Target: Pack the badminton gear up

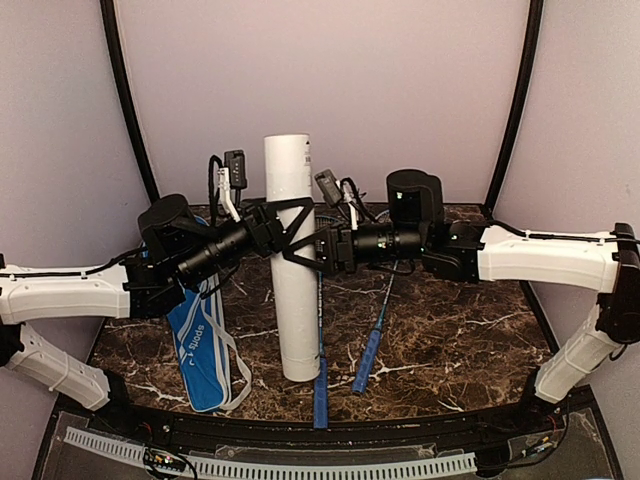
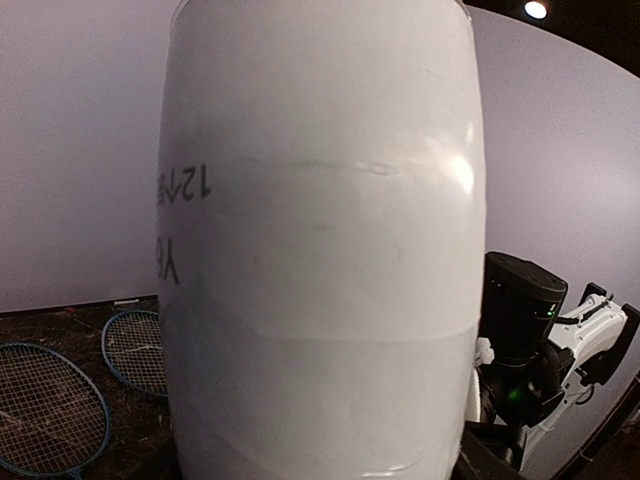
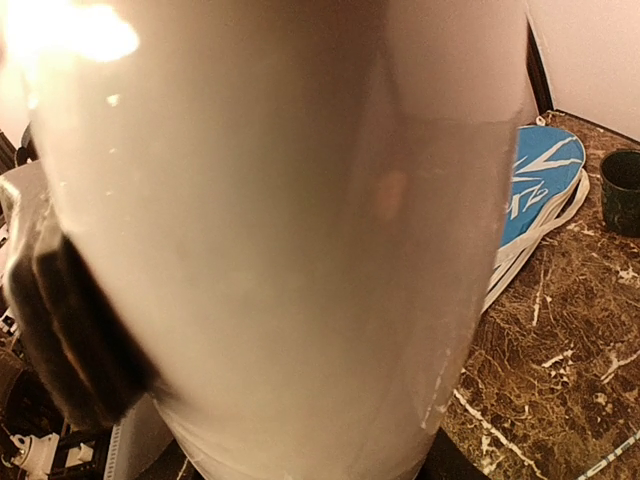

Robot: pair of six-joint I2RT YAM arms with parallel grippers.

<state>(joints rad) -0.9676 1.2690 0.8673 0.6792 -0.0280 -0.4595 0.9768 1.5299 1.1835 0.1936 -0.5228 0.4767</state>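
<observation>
Two grippers meet at the same object. The left gripper (image 1: 283,228) is clamped across the long white tube (image 1: 290,170), which fills its wrist view from edge to edge. The right gripper (image 1: 312,243) reaches in from the opposite side with its jaws around the tube. One dark pad (image 3: 70,320) lies flat against the wall, but the far finger is hidden, so I cannot tell whether that grip is firm.

The tube is held upright mid-table, and its foot hangs above the marble table (image 1: 450,340), just beside the two blue-handled rackets (image 1: 368,360). The blue racket bag (image 1: 200,350) lies flat to the left, with a small dark cup (image 3: 622,190) beyond it. No shuttlecocks show.

The step looks like a two-armed hold or a handover of the tube. To do it well, the right jaws should close squarely across the tube's middle with only enough pressure to seat, since a thin wall could dent. The left should not let go until both right pads bear, and the tube should be kept vertical so that it does not topple onto the rackets.
</observation>
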